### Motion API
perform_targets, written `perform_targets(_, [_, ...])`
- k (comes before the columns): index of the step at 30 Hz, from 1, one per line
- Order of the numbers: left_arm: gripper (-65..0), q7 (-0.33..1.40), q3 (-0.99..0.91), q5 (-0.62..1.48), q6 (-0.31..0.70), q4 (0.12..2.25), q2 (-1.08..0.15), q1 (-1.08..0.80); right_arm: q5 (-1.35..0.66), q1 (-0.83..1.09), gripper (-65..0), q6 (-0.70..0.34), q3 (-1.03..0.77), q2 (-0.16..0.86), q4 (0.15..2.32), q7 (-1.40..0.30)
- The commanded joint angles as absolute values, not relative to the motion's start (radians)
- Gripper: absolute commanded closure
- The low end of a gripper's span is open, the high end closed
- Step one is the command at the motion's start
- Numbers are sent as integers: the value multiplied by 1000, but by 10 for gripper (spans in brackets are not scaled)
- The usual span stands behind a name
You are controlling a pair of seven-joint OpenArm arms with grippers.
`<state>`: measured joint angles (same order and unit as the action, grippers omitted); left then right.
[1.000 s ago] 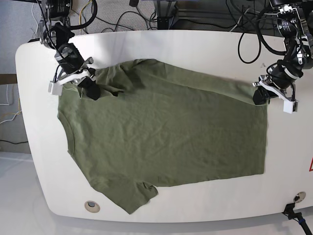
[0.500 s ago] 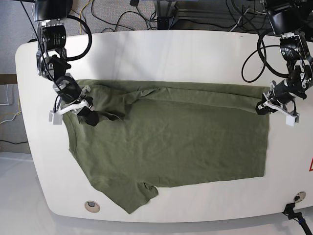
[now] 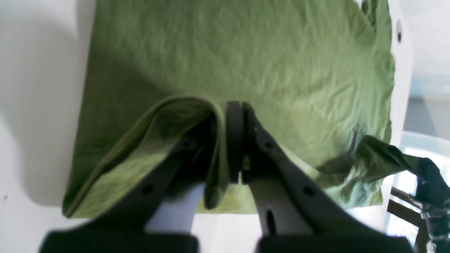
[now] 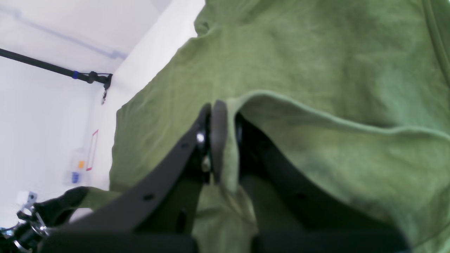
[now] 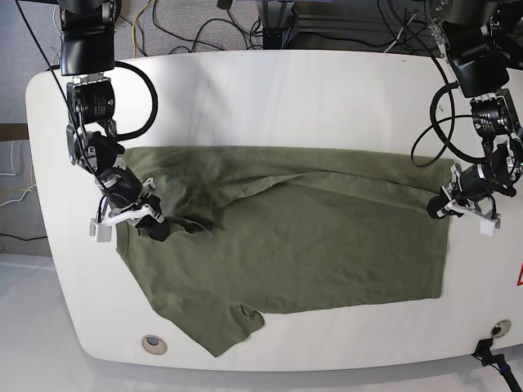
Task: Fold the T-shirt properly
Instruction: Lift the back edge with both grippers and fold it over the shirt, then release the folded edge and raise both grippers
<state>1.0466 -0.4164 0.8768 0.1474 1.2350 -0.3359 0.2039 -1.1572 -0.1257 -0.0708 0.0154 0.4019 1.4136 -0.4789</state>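
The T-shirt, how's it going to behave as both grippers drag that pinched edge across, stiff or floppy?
Probably floppy: the T-shirt droops in a soft fold beside the left gripper. Likely light, since the right gripper lifts its edge with a thin pinch. Its wrinkles suggest it may bunch rather than slide flat.

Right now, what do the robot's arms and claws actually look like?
Both arms are black jointed segments with looping black cables. The left claw and right claw each have two slim matte-black fingers pierced by small holes, with white plastic parts at their base. No markings are readable.
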Motion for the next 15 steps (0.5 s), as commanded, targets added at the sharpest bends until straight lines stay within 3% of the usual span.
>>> perform_targets(1, [0,1029,-420,894,153,1228,-352,239,-1173,-166,0,-87,12,415,1412,-455])
perform_targets(15, [0,990,-420,894,153,1179,-355,262,-1171,-239,0,-87,45,418,1356,-455])
